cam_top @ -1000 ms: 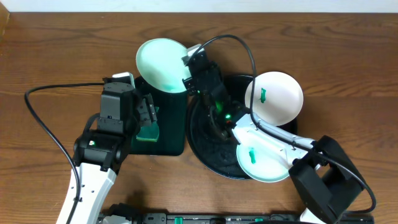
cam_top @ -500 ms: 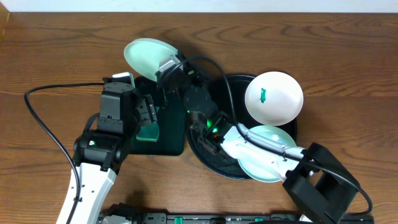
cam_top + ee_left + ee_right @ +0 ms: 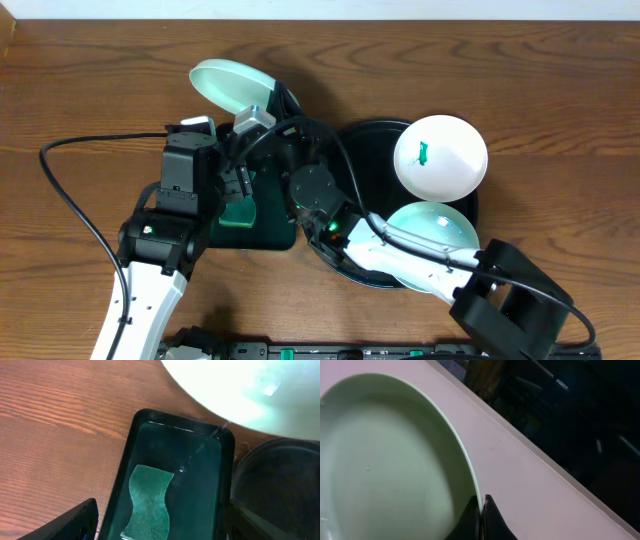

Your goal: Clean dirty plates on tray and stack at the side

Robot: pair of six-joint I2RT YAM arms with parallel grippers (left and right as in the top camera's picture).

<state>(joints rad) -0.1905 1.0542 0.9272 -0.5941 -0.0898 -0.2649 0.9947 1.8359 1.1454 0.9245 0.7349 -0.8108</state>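
My right gripper (image 3: 256, 112) is shut on the rim of a pale mint plate (image 3: 225, 83) and holds it tilted in the air above the far end of the small rectangular tray; the pinch shows in the right wrist view (image 3: 481, 505) on the plate (image 3: 390, 460). A white plate (image 3: 440, 155) with a green smear and a second mint plate (image 3: 432, 228) lie on the round black tray (image 3: 345, 262). My left gripper (image 3: 232, 183) is open above a green sponge (image 3: 147, 502) and does not touch it.
The sponge lies in water in a small black rectangular tray (image 3: 282, 205) left of the round tray. Its rim (image 3: 131, 440) and the round tray's edge (image 3: 270, 475) show in the left wrist view. Bare wooden table (image 3: 90, 90) lies to the left and far side.
My right arm has swung the mint plate left and a little farther away, from over the rectangular tray's far right corner to beyond its far left. The left arm has not moved.
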